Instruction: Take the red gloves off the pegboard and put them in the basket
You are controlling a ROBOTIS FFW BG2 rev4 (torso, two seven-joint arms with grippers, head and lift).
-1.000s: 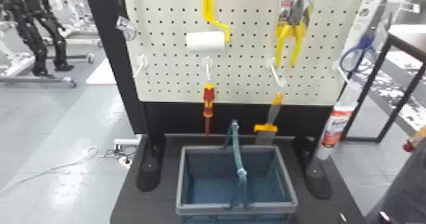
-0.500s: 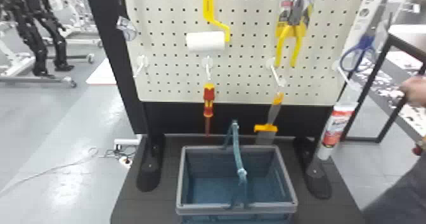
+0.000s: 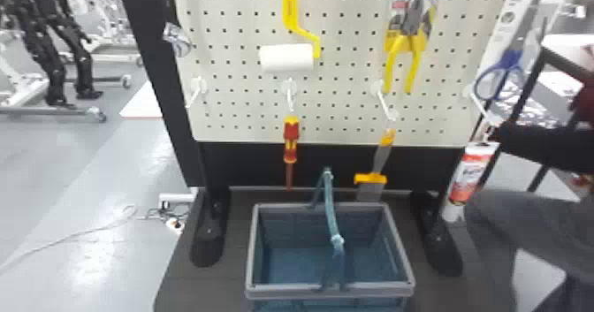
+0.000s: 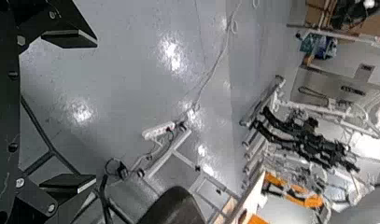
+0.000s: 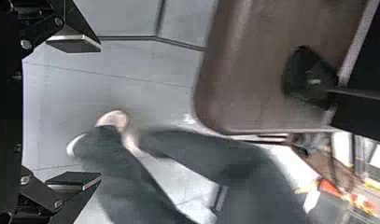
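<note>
The pegboard (image 3: 353, 108) stands upright in the head view, with tools on its hooks. In front of its foot, the grey-blue basket (image 3: 329, 291) sits on the dark base with its handle raised and its bare bottom visible. In the left wrist view my left gripper (image 4: 68, 111) is open over grey floor, nothing between its fingers. My right gripper (image 5: 74, 112), also open in the right wrist view, holds nothing; a person's legs and a brown board corner lie beyond it.
Pegboard hooks hold a red-yellow screwdriver (image 3: 290, 139), a scraper (image 3: 373, 178) and a white-red tube (image 3: 469, 178). A roller (image 3: 287, 58), yellow-handled pliers (image 3: 404, 59) and blue scissors (image 3: 501, 77) hang higher. A dark sleeve-like shape (image 3: 548, 145) reaches to the tube's hook from the right.
At the head view's right edge, the person's hand seen half a second ago is gone from its spot, and a dark sleeve-like shape now extends leftward to the tube's hook. Basket and tools have kept their places.
</note>
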